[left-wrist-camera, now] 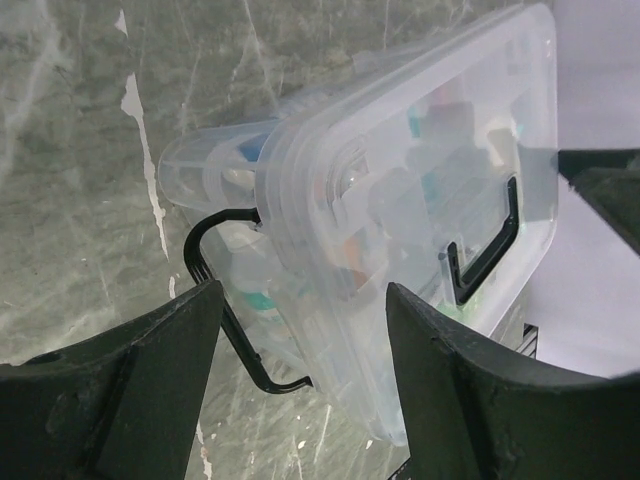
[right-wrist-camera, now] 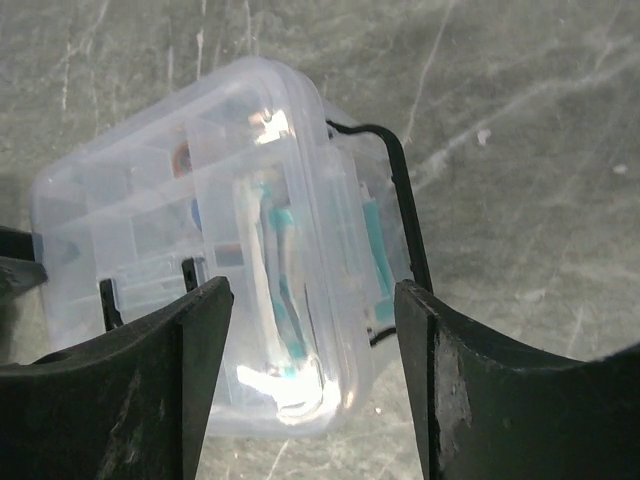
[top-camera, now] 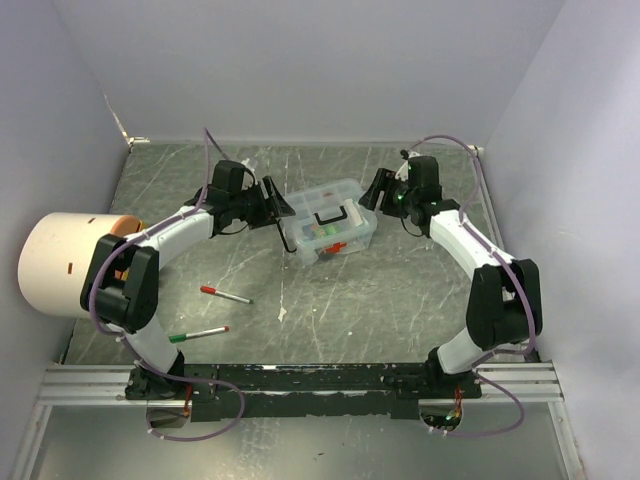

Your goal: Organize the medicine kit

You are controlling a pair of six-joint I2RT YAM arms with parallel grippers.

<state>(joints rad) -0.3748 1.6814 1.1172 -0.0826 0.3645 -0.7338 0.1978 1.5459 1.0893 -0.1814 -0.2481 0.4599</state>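
The medicine kit [top-camera: 330,222] is a clear plastic box with its lid on and a black handle [left-wrist-camera: 486,254] on top. It sits on the table between my two grippers, and small bottles and packets show through the plastic. On its left end a black wire clip [left-wrist-camera: 214,301] hangs swung out. My left gripper [top-camera: 276,206] is open there, its fingers [left-wrist-camera: 150,385] either side of the box's near corner [left-wrist-camera: 330,330]. My right gripper [top-camera: 372,190] is open at the right end, where only the box's edge lies between its fingers [right-wrist-camera: 470,390], one of them over the lid. A black clip [right-wrist-camera: 402,205] shows there too.
A big white cylinder [top-camera: 62,265] lies at the left edge beside the left arm. A red pen [top-camera: 225,294] and a green pen [top-camera: 198,335] lie on the marbled table [top-camera: 400,290] in front of the box. White walls close in the back and both sides.
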